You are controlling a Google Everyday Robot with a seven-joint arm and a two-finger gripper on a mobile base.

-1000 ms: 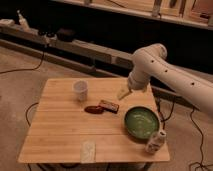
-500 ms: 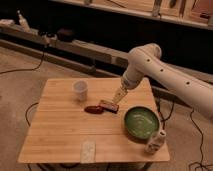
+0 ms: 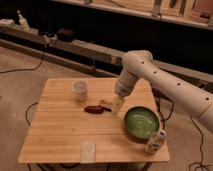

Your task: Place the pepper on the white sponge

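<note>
The dark red pepper [image 3: 93, 108] lies near the middle of the wooden table [image 3: 55, 130]. A flat dark brown block [image 3: 105, 104] lies just right of it. The white sponge [image 3: 88, 151] lies flat at the table's front edge, well apart from the pepper. My gripper [image 3: 116, 105] hangs from the white arm [image 3: 150, 75], pointing down just right of the brown block and a short way right of the pepper. It holds nothing that I can see.
A translucent cup [image 3: 80, 90] stands behind the pepper at the back left. A green bowl [image 3: 141, 123] sits right of the gripper. A white patterned bottle [image 3: 155, 141] stands at the front right corner. Cables lie on the floor around the table.
The arm has swung left and down. The gripper has come from above the bowl's far side to just beside the brown block. The objects on the table have not moved.
</note>
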